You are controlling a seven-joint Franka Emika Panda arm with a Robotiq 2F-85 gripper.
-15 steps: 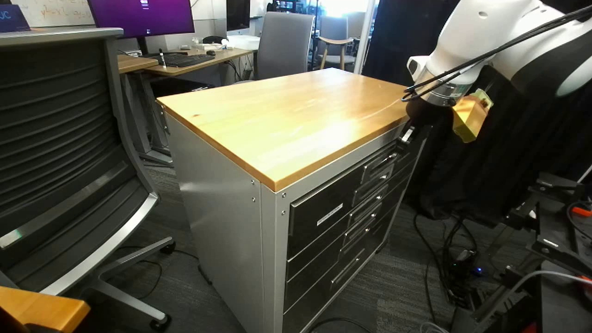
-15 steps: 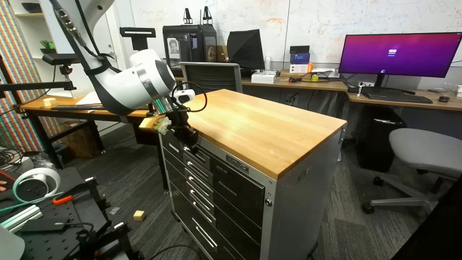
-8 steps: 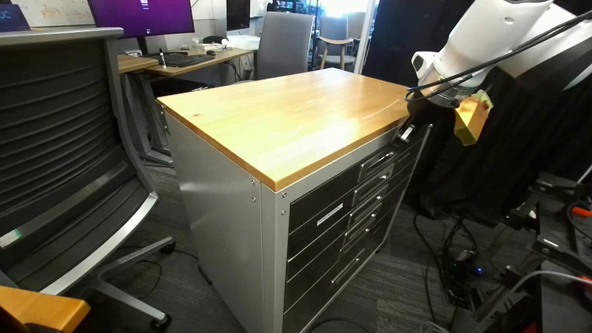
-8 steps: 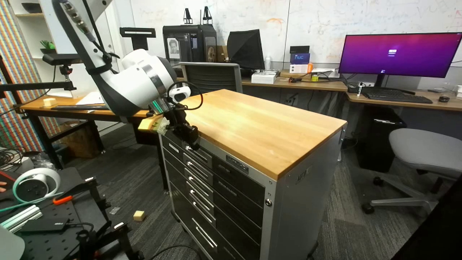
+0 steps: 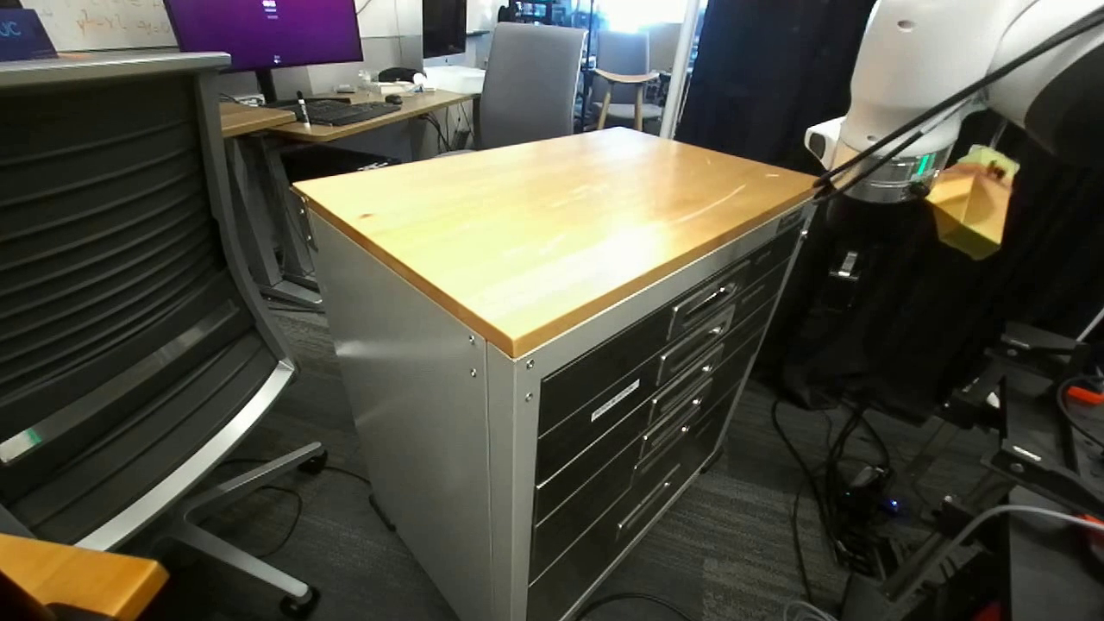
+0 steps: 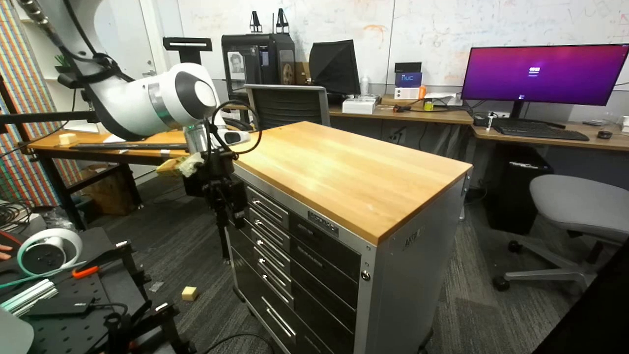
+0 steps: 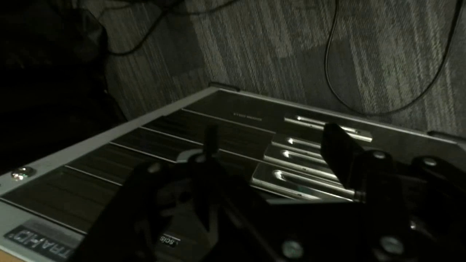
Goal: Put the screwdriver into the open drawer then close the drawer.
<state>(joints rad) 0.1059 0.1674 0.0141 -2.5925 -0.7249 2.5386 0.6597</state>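
The drawer [image 6: 327, 238] is the uppermost one of the cabinet, dark-fronted with a bright recessed handle. In both exterior views its front [image 5: 604, 362] sits flush with the grey frame, so it is closed. My gripper [image 6: 228, 216] hangs pointing down beside the cabinet's far front corner, apart from the drawer fronts. In the wrist view the black fingers [image 7: 335, 153] of the gripper [image 7: 271, 136] stand well apart, and only the drawer handles behind show in the gap. The screwdriver is hidden or out of view; the wooden top [image 6: 354, 172] shows no tool.
Lower drawers [image 5: 586, 483] are also closed. A yellow box-like piece [image 5: 975, 207] is fixed at my wrist. A black rack [image 6: 98, 295] with an orange-handled item and a small yellow block [image 6: 189, 293] lie before the cabinet. An office chair [image 5: 112, 302] stands beside it.
The top drawer stood slightly out one second ago and then moved in flush. Since then my gripper has backed off from the drawer front and swung to point downward.
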